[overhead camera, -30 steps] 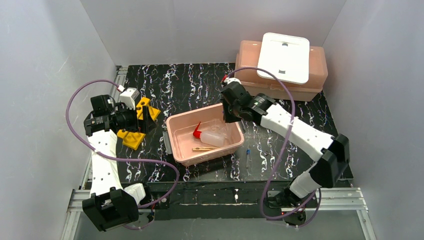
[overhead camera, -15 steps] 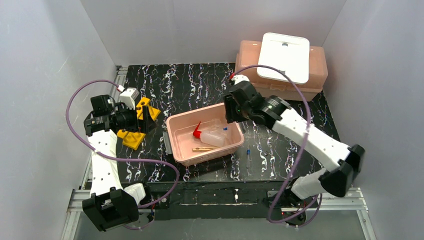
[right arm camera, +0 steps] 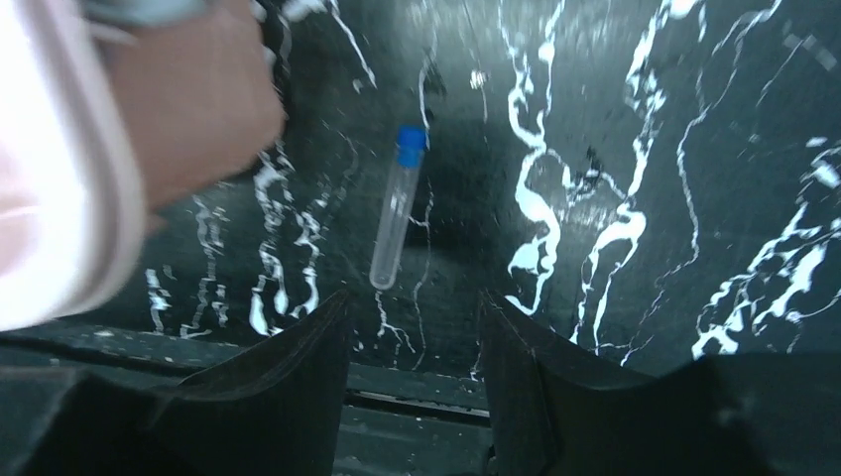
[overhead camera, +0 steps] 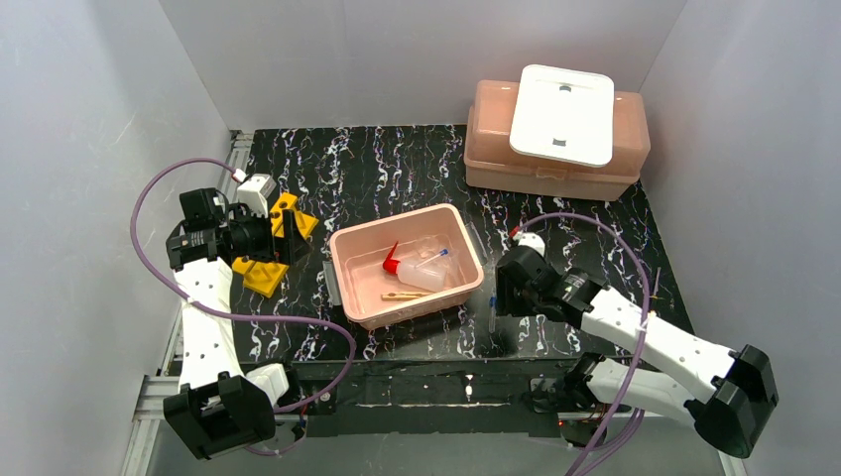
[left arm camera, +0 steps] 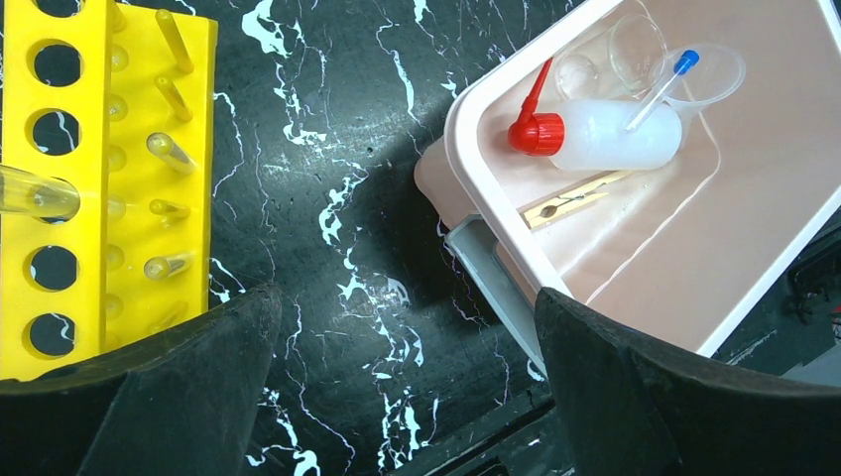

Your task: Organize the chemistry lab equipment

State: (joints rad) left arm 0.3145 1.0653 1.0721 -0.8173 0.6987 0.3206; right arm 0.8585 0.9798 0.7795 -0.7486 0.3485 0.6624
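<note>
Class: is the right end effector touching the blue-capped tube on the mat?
Apart. The right wrist view shows the blue-capped tube lying ahead of the right end effector, with bare mat between it and both fingers.

The right tool [right arm camera: 415, 297] left a blue-tipped pipette [left arm camera: 655, 89] in the pink tub [overhead camera: 392, 220] and pulled back.

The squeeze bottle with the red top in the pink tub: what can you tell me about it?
The squeeze bottle lies on its side on the floor of the pink tub, near one corner. Its body looks like soft, cloudy white plastic. At one end a red cap carries a thin red spout. A thin blue-tipped tube rests slantwise across the body, and a wooden peg lies close alongside it.
</note>
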